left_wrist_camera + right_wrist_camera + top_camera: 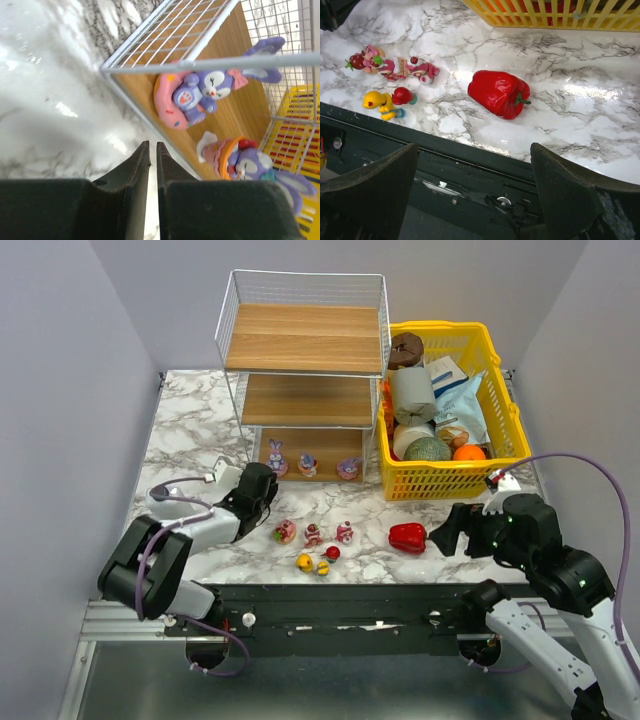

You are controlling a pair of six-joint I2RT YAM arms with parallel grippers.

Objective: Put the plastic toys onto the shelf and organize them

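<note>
Hovering by the bottom corner of the shelf (pixel 300 338), left gripper (pixel 153 147) all but closed, empty. Right gripper (pixel 474 150) wide open, empty, near the red pepper (pixel 497 93). Three bunnies (pixel 307 464) on the bottom board; maybe six more toys (pixel 313 535) loose on the table (pixel 200 420).

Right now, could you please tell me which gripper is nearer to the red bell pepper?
Right. The right gripper sits just right of the red bell pepper; the left gripper is far off to its left, by the lower left corner of the shelf.
</note>
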